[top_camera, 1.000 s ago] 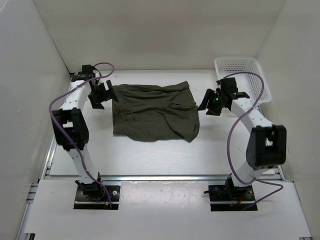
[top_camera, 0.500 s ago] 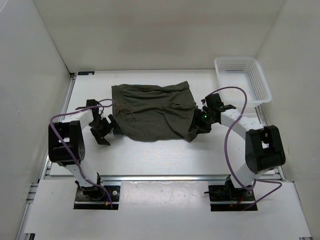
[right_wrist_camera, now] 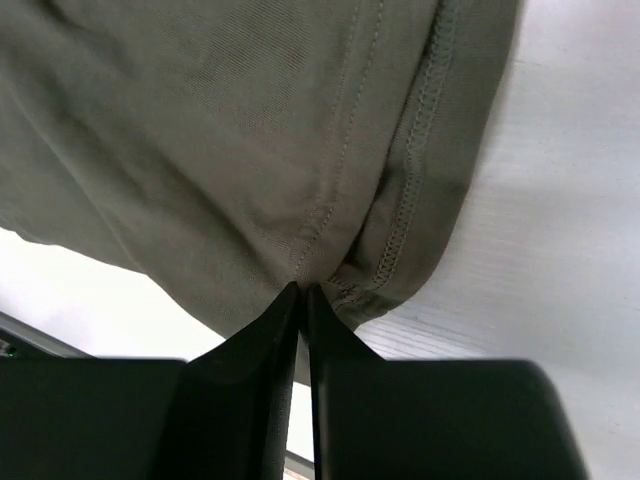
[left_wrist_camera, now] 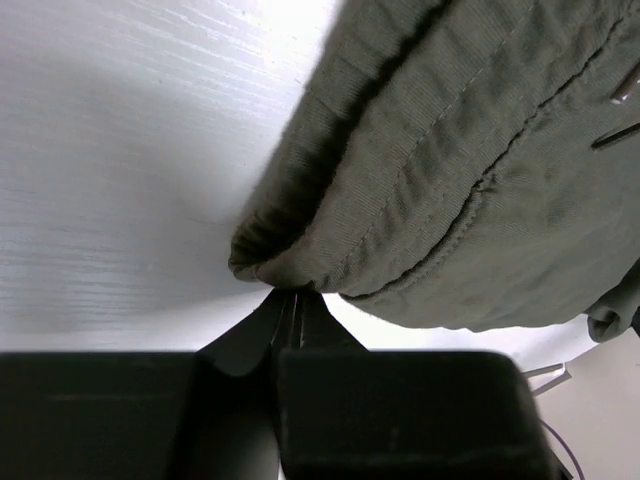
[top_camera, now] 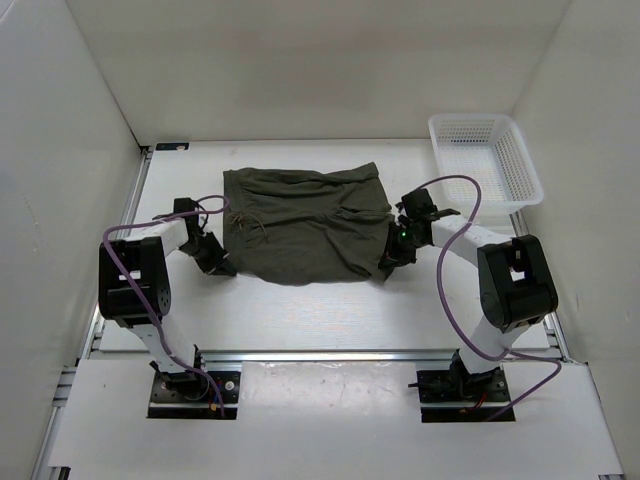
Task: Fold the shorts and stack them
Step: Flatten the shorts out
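The dark olive-green shorts (top_camera: 305, 220) lie spread flat on the white table in the middle of the top view, waist drawstring near the left side. My left gripper (top_camera: 222, 266) is shut on the shorts' near left corner; in the left wrist view the folded hem (left_wrist_camera: 300, 240) is pinched at the tips of the left gripper (left_wrist_camera: 290, 295). My right gripper (top_camera: 390, 262) is shut on the shorts' near right corner; in the right wrist view the stitched hem (right_wrist_camera: 400, 240) bunches where the right gripper (right_wrist_camera: 303, 290) closes on it.
A white mesh basket (top_camera: 520, 160) stands at the back right corner of the table. White walls enclose the table on the left, back and right. Purple cables loop from both arms.
Both arms came forward from beside the shorts' far corners to the near corners. Both grippers closed on the cloth.
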Robot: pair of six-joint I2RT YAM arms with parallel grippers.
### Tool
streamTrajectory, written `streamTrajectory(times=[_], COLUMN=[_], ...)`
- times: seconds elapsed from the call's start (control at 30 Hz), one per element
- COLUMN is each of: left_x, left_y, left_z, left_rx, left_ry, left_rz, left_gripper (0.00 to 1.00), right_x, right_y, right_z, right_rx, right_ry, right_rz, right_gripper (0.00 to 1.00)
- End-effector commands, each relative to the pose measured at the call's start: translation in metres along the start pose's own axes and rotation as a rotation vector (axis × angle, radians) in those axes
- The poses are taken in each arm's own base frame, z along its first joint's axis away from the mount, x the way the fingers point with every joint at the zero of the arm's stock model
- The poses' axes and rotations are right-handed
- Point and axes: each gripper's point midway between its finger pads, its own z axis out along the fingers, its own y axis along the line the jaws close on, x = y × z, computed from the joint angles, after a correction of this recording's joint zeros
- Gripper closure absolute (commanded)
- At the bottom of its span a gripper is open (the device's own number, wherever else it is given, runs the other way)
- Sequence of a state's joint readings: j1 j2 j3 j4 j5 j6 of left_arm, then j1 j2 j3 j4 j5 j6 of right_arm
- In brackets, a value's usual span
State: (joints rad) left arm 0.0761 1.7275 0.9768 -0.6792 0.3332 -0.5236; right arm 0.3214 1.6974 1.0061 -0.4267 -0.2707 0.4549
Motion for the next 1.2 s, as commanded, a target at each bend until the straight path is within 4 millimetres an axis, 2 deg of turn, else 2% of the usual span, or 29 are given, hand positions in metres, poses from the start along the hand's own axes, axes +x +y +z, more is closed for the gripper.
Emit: streamTrajectory(times=[0.0,0.13,0.3,0.37,0.57,0.7,0.77,0.93,0.97,1.07,1.13,1.17], left_x=[-0.011,-0.014,-0.016,-0.018,-0.018,-0.018,-0.016,-0.016,-0.016,-0.015,-0.015,-0.015], left_y=[-0.002,-0.004,-0.008,-0.009,-0.008,-0.008,-0.007,-0.007,-0.007,-0.008,-0.008,-0.008], left_z=[-0.001,-0.006,-0.012,-0.017,-0.019,-0.019,-0.019,-0.019,-0.019,-0.019,-0.019,-0.019], left_rx=[0.003,0.006,0.017,0.018,0.010,0.010,0.006,0.005,0.005,0.013,0.013,0.013], left_ry=[-0.048,-0.070,-0.089,-0.109,-0.113,-0.113,-0.106,-0.106,-0.106,-0.101,-0.101,-0.101], left_rz=[0.019,0.016,0.014,0.019,0.019,0.019,0.025,0.025,0.025,0.026,0.026,0.026], left_gripper=[0.90,0.90,0.90,0.90,0.90,0.90,0.90,0.90,0.90,0.90,0.90,0.90], right_x=[-0.022,-0.022,-0.025,-0.035,-0.046,-0.056,-0.059,-0.055,-0.055,-0.053,-0.050,-0.048], right_y=[0.015,0.017,0.013,0.014,0.008,0.014,0.022,0.027,0.027,0.027,0.032,0.032], right_z=[-0.011,-0.021,-0.032,-0.039,-0.053,-0.051,-0.050,-0.039,-0.039,-0.036,-0.037,-0.035], right_rx=[-0.023,-0.018,0.024,0.048,0.120,0.092,0.059,0.015,0.015,0.004,-0.024,-0.032], right_ry=[-0.072,-0.087,-0.116,-0.141,-0.162,-0.160,-0.152,-0.111,-0.111,-0.104,-0.092,-0.086], right_rz=[-0.027,-0.030,-0.030,-0.042,-0.098,-0.103,-0.107,-0.104,-0.104,-0.095,-0.096,-0.096], right_gripper=[0.89,1.00,1.00,1.00,0.98,0.99,0.95,0.94,1.00,1.00,0.84,0.84])
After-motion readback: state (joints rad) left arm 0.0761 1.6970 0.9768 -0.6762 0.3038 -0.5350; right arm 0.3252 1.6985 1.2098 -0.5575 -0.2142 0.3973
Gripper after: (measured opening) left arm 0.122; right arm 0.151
